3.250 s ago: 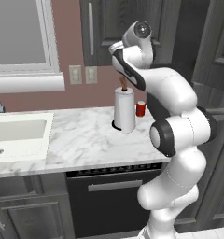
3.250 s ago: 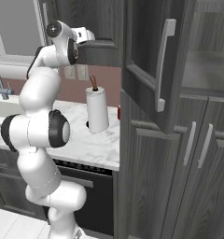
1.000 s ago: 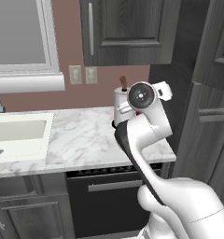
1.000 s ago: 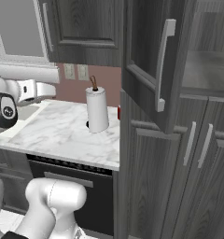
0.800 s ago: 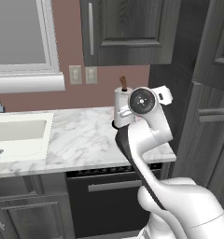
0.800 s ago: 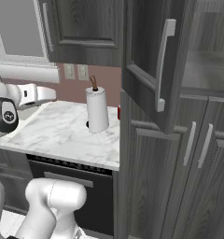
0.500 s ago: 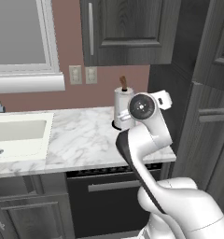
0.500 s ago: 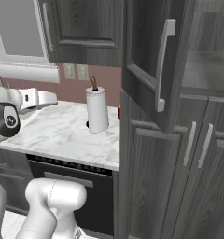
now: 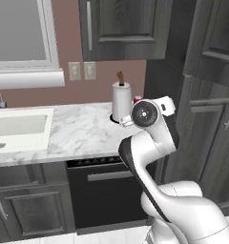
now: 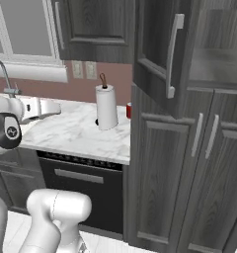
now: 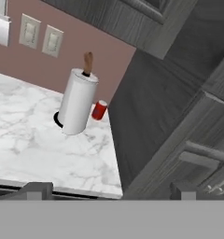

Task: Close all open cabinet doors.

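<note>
- Fingers (image 11: 107, 189) seen merely as two dark tips at the bottom of the hand view, well apart and holding nothing; lower parts cut off by the frame edge.
- Hand (image 10: 39, 109) level above the front of the marble surface (image 9: 78, 136) in the right base view; fingertips too small to make out there.
- Hand in the left base view turned end-on, hiding its own fingers and part of the paper towel roll's base.
- Black dishwasher front (image 9: 104, 193) under the surface, right side covered by the arm.
- Paper towel roll (image 11: 77, 106) upright at the back of the surface, near the tall cabinet; red cup (image 11: 99, 110) just beside it, partly hidden by the hand in the left base view and by the tall cabinet in the right.
- Open cabinet door (image 10: 162, 54) swung out from the upper part of the tall unit, silver bar handle (image 10: 173, 54) along its free edge; top cut off by the frame.
- Lower cabinet doors (image 10: 209, 180) beneath it flush and shut.
- Wall cabinet door (image 9: 119, 26) over the surface shut, top cropped.
- Sink (image 9: 16, 128) at far left, partly out of frame.
</note>
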Tool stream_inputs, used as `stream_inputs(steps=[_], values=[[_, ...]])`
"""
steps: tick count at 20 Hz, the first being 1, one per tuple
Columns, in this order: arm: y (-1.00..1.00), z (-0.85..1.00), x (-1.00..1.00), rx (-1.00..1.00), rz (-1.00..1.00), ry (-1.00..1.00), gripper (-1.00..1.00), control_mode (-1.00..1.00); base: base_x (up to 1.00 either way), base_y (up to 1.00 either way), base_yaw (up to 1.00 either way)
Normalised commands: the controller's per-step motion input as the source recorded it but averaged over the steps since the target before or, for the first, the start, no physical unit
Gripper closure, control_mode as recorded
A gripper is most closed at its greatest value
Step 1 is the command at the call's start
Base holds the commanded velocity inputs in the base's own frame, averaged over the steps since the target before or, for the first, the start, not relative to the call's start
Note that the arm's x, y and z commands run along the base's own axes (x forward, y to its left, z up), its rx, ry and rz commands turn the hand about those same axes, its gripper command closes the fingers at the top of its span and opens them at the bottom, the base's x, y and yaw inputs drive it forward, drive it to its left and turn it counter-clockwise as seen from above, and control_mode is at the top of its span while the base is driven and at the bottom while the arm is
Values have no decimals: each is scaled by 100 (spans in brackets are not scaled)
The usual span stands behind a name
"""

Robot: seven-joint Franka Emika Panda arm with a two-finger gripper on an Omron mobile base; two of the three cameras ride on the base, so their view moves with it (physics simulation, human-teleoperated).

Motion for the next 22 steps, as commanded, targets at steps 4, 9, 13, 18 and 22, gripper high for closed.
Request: stream_inputs(steps=[4, 9, 13, 18, 22], values=[[0, 0, 0, 0, 0, 0, -100, 100, -84, 0, -11], [0, 0, 0, 0, 0, 0, -100, 100, -83, 0, -17], [0, 0, 0, 0, 0, 0, -100, 100, -72, -12, -17], [0, 0, 0, 0, 0, 0, -100, 100, -59, -36, -14], [0, 0, 0, 0, 0, 0, -100, 100, -29, -52, -13]])
